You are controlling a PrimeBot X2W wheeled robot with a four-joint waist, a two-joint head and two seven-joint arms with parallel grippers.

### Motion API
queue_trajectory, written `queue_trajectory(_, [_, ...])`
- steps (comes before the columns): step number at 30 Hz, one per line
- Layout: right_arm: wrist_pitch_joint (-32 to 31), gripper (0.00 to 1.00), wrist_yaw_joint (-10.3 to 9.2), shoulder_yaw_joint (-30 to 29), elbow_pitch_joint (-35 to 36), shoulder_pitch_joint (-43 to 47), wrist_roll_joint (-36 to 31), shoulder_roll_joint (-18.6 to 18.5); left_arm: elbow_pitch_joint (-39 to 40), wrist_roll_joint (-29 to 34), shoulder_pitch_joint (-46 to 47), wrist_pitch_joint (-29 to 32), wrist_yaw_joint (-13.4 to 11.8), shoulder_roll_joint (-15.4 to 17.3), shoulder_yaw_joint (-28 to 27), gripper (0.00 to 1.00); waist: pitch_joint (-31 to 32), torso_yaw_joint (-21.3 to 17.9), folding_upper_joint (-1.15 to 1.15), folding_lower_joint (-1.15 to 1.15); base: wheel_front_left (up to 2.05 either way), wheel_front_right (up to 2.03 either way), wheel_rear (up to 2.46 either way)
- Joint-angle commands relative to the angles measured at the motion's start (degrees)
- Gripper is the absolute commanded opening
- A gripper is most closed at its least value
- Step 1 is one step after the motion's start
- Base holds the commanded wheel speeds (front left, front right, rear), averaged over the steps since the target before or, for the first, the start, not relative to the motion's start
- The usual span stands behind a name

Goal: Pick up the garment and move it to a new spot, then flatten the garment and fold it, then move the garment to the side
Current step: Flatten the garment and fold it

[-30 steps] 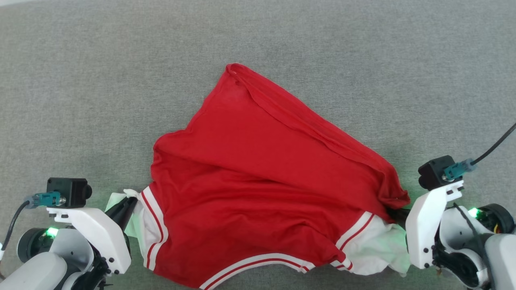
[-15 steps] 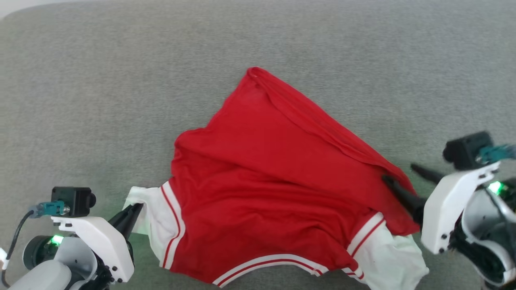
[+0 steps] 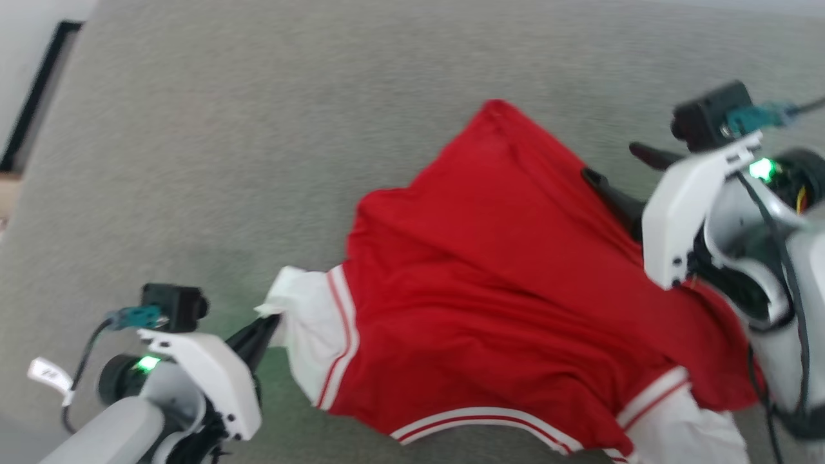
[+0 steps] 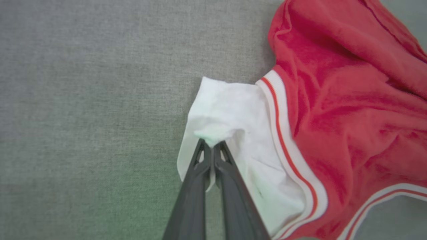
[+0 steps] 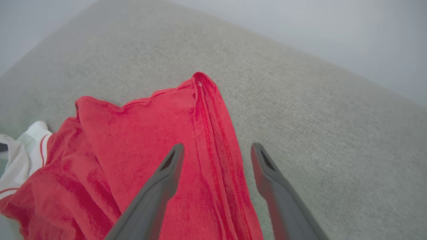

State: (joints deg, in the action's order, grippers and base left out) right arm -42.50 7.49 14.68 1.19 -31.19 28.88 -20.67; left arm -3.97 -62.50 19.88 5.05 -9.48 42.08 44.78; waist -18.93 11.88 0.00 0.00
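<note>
The garment (image 3: 490, 283) lies crumpled on the near right part of the table (image 3: 225, 129). The table top is a grey, finely woven cloth with a matte, faintly speckled look. We see it run to a soft, rounded far edge, with a pale plain wall (image 5: 300, 30) beyond and a dark strip (image 3: 35, 96) beside its left edge. The garment is a thin red knit, plain side up, gathered in loose folds and narrowing to a point at the far end along a stitched hem. White-and-red striped trim curves along its near edges, and white sleeves stick out at both near corners. Our left gripper (image 4: 210, 144) has its jaws pressed together on a pinch of that white fabric at the left corner. Our right gripper (image 5: 217, 146) hovers over the red hem on the right, its jaws spread wide and holding nothing.
</note>
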Motion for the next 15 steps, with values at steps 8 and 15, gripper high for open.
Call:
queue_trajectory(8, [1.2,1.00,-0.01,9.0,-18.9,-14.9,2.7,-3.0,-4.8,2.6,6.0,0.6,3.8,-6.4,3.0,0.00,-2.9,10.7,0.00,0.00,0.00,0.00,0.00])
queue_trajectory(15, [-0.8,1.00,-0.01,14.5,-32.0,-21.2,3.2,-4.0,-8.0,2.9,8.0,0.1,6.0,-9.6,4.1,0.00,-4.4,14.3,0.00,0.00,0.00,0.00,0.00])
